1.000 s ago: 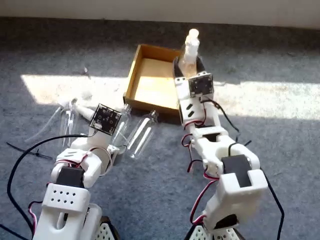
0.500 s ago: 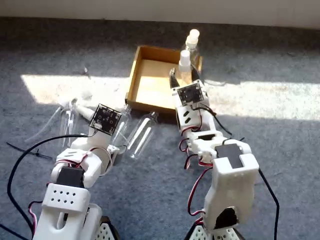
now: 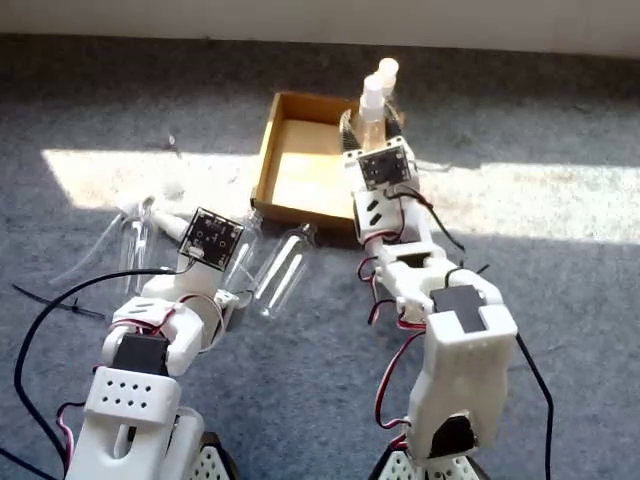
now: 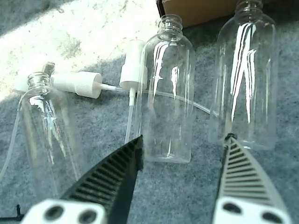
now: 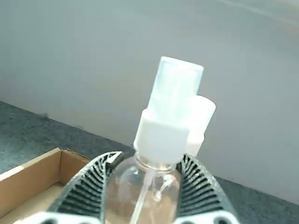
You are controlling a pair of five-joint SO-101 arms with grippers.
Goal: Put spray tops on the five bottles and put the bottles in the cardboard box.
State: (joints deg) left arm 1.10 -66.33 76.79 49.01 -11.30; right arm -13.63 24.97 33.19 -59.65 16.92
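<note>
bottle carried farther back, right gripper clamped

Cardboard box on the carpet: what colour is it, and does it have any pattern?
The cardboard box is plain tan-brown with no pattern. The high view shows it best.

grey carpet below a pale wall.

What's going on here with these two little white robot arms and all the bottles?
The right gripper is shut on a clear plastic bottle with a white spray top, holding it upright at the far corner of the brown cardboard box, next to a second capped bottle. The left gripper hangs open over three clear bottles without tops lying on the grey carpet, with loose white spray tops beside them. So two are capped, three remain.
</note>
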